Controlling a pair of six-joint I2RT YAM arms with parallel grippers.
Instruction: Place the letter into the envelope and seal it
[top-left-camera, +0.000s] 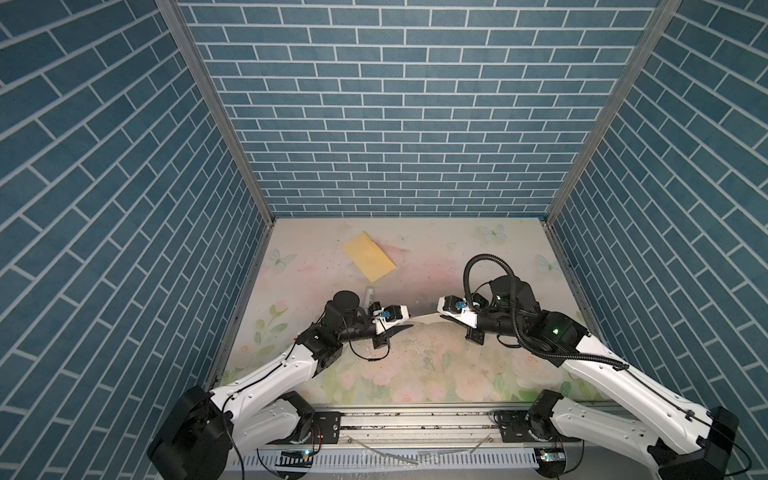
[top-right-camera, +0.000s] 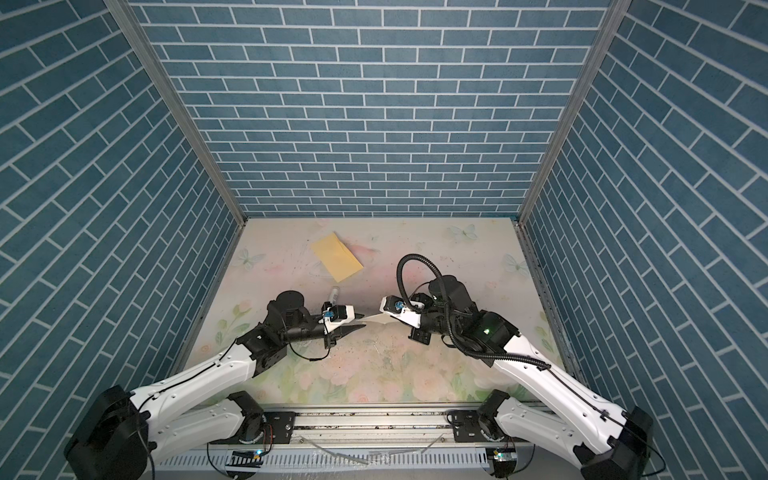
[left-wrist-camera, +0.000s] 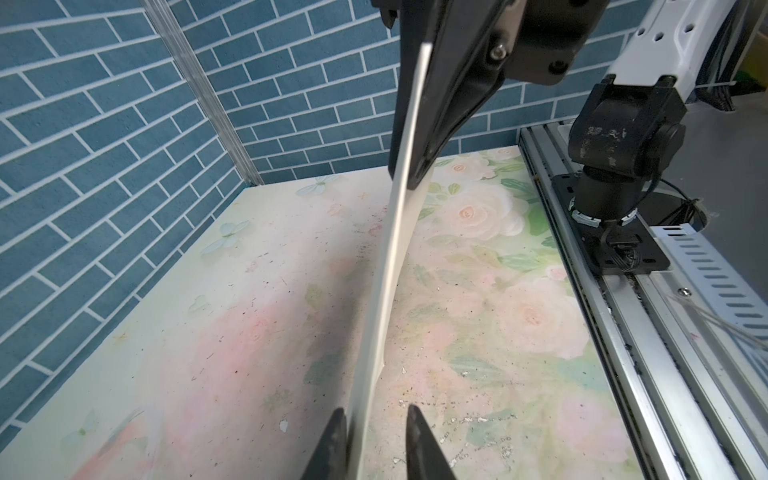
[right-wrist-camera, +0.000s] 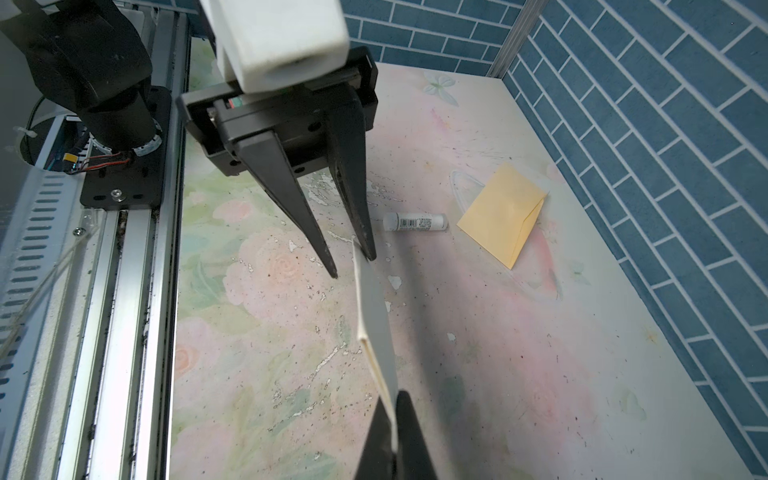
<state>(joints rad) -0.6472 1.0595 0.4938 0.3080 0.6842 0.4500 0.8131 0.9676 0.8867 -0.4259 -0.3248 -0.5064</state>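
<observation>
Two pincers at the letter (right-wrist-camera: 374, 316), A notes: the right pincer (right-wrist-camera: 395, 411) is pressed together on one end of the folded sheet and holds it off the bench (right-wrist-camera: 498, 353). The left pincer (right-wrist-camera: 352, 265) stands spread, with the other end between its fingers and touching only one.

B: Agreed. We log the envelope (right-wrist-camera: 500, 214) lying flat, well beyond the left pincer, with a glue stick (right-wrist-camera: 415, 221) between them.

A: We judge insertion not begun; this looks like a regrasp.

B: Next we need the envelope's mouth opened and held, then the sheet fed in edge-first.
</observation>
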